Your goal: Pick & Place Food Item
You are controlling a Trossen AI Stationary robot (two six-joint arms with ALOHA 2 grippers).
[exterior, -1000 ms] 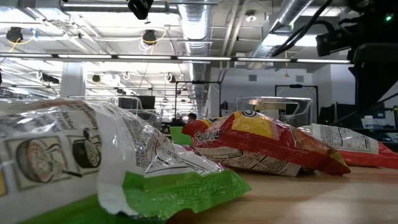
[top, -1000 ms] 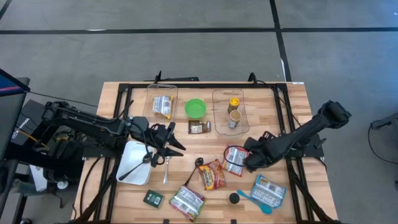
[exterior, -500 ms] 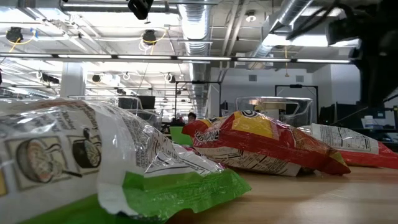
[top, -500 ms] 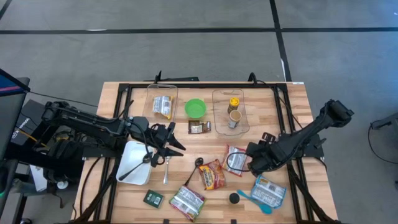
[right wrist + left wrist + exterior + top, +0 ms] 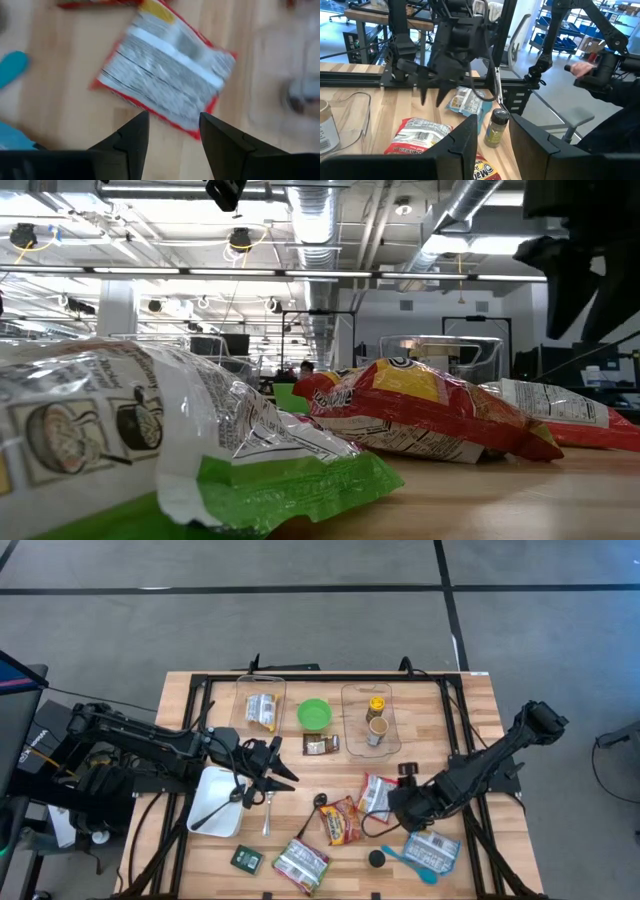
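The right gripper (image 5: 397,806), lower right of centre in the overhead frame, has pulled back off the red-edged snack packet (image 5: 375,795) it covered a second ago. Its fingers (image 5: 131,134) are parted and empty, and narrower than they were. The packet lies flat on the wooden table (image 5: 470,700), just beyond the fingertips, so the pick appears not yet made; a fresh approach looks needed.

The left gripper (image 5: 283,771), at centre left beside the white dish (image 5: 215,802), has not moved, its fingers (image 5: 462,145) a narrow gap apart and holding nothing.

The packet is crinkled glossy film, silver-faced with a red border, roughly rectangular and limp. Nearby lie another red and yellow packet (image 5: 340,821), a green bowl (image 5: 314,715) and a clear tray (image 5: 371,720), hard-edged beside the soft bags.
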